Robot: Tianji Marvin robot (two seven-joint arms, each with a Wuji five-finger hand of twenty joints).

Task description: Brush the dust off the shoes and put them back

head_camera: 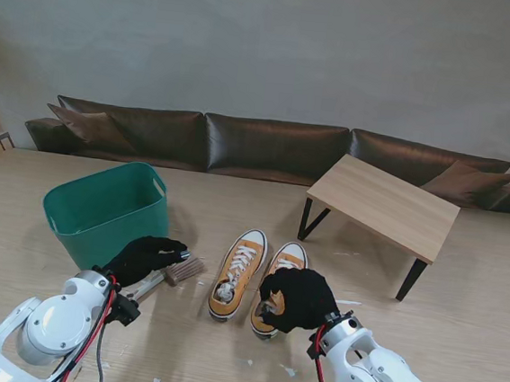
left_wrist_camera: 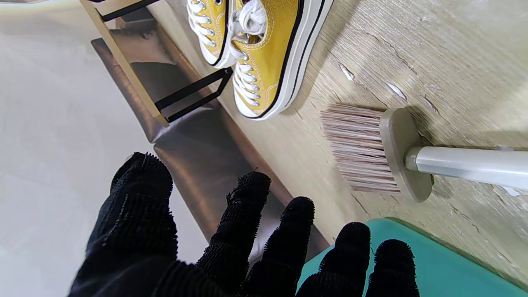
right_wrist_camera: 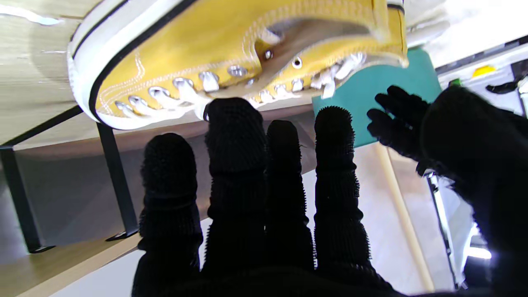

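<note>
A pair of yellow shoes (head_camera: 256,275) sits side by side near the middle of the bench (head_camera: 460,310), toes pointing away from me. The right hand (head_camera: 296,299) hovers over the heel end of the right shoe (head_camera: 279,284), fingers (right_wrist_camera: 235,140) spread and just about touching the laces, gripping nothing. Left of the shoes lies the brush (head_camera: 170,274), bristles toward them, its pale handle running back toward me. The left hand (head_camera: 145,257) hangs over that handle with fingers apart and empty in the wrist view. Just beyond it stands a green bin (head_camera: 107,208), and a low wooden table (head_camera: 385,203) sits well to the right. The risk: an open-fingered press on the heel could tip or slide the shoe into its twin, and a shallow grasp on the smooth handle could roll the brush toward the bin.
</note>
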